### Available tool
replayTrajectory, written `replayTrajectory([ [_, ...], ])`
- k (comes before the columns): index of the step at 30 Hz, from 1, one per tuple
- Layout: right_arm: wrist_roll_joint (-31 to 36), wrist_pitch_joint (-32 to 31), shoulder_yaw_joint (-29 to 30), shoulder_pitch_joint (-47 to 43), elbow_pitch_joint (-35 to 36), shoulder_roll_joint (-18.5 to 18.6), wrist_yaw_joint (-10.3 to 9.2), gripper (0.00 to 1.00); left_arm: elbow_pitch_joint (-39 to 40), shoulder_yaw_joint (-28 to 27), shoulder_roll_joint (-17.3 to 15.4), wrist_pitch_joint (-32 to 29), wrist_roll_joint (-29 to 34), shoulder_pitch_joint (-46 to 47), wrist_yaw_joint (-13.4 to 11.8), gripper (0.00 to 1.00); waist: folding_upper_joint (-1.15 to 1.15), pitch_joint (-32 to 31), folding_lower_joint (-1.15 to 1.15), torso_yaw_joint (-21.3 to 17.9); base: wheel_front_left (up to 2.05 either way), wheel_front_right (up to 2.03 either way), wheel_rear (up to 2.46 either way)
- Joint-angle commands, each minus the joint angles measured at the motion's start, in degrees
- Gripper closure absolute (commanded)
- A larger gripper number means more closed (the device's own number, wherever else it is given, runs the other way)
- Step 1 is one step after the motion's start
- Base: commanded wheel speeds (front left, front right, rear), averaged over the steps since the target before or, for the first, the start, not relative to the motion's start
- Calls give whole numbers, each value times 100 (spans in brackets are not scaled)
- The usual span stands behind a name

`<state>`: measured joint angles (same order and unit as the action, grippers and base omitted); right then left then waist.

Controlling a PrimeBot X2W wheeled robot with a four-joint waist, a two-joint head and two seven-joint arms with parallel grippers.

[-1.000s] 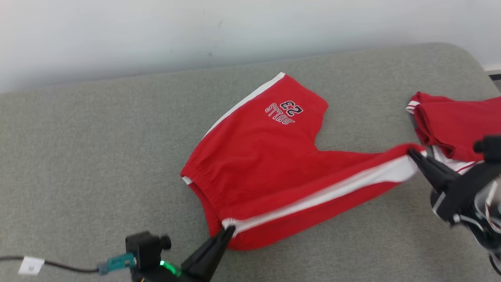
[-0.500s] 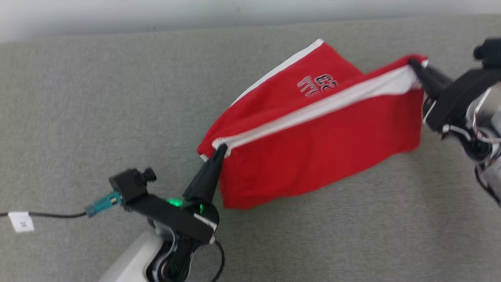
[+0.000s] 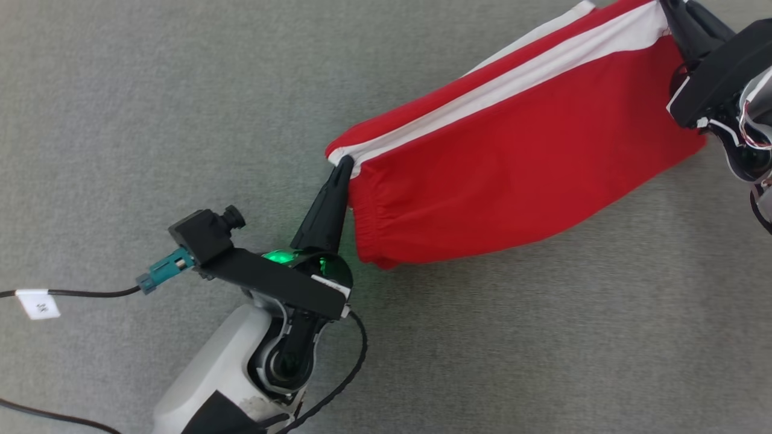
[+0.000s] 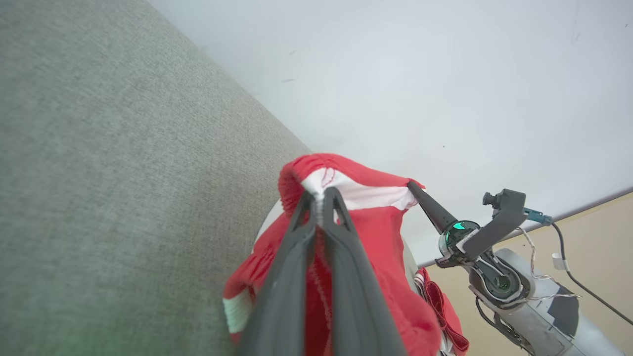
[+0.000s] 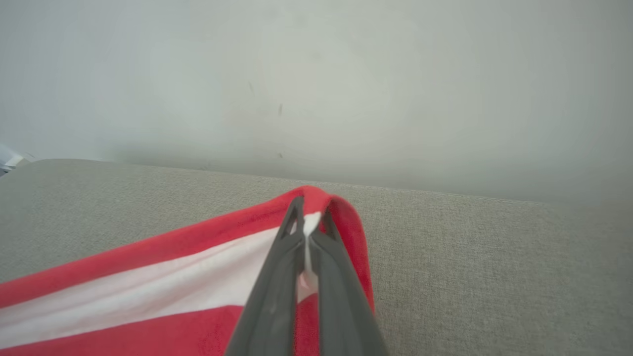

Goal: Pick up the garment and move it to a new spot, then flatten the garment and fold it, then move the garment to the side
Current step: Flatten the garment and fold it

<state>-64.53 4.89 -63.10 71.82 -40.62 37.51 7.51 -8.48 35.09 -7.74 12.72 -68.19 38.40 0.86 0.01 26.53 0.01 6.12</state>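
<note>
Here we are with one side of the shorts (image 3: 518,181) up over the grey cushion (image 3: 151,120), strung between our two grippers. Our left gripper (image 3: 344,163) has its fingers pressed together on the corner by the waistband (image 3: 369,220), right where the white stripe (image 3: 512,90) begins. Our right gripper (image 3: 668,7) is pinching the other end of that same stripe, further toward the cushion's back edge. Both wrist views back this up, with red and white cloth nipped between closed tips at each pinch. The striped edge runs fairly straight between us, and the red cloth of that side hangs below it above the middle of the cushion. From overhead it's hard to say whether the bottom edge brushes the cushion or hangs just clear. We read this as the fold, bringing the held side over onto the other side of the shorts. To do it well, we want both pinches firm and the stripe taut but not stretched, so neither corner slips. We should move the two grippers together at matching height, bring the held edge over to the other side's edge, then lower it so the cloth rolls down smooth without bunching.
</note>
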Motion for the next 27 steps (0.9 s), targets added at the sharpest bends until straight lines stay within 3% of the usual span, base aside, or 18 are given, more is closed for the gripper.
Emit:
replayTrajectory([
  [1,-59,27,-114,89,-76,-29,-5,100,-112,-35,-24,54,59,-2,-10,100,-1,214,-1,229,0,0,0],
  [7,-186,132,-412,273,-317,-115,-5,100,-339,39,3,83,201,81,15,99,-1,273,-1,291,0,0,0],
  [9,-214,196,-533,323,-412,-157,-5,88,-439,75,13,64,226,117,10,85,-1,286,-1,298,0,0,0],
  [11,-259,300,-619,382,-489,-202,-5,65,-533,93,16,43,245,132,-48,71,-1,294,-1,291,0,0,0],
  [13,-286,396,-699,413,-549,-240,-5,56,-605,125,7,27,291,165,-73,55,-1,297,-1,272,0,0,0],
  [14,-283,456,-737,426,-568,-252,-5,44,-634,131,16,-2,271,172,-90,40,-1,298,-1,260,0,0,0],
  [15,-313,516,-761,419,-590,-261,-5,0,-659,146,10,-14,290,190,-108,16,-1,298,-1,250,0,0,0],
  [17,-290,664,-818,417,-595,-273,-5,0,-710,163,-5,-37,317,195,-146,0,-1,289,-1,222,0,0,0],
  [23,-169,1009,-826,490,-488,-259,-5,0,-811,113,-94,18,436,149,-329,0,-1,187,-1,88,0,0,0],
  [27,150,1032,-285,331,-147,-279,-5,0,-844,17,-225,79,558,61,-465,0,-1,72,-1,-45,0,0,0],
])
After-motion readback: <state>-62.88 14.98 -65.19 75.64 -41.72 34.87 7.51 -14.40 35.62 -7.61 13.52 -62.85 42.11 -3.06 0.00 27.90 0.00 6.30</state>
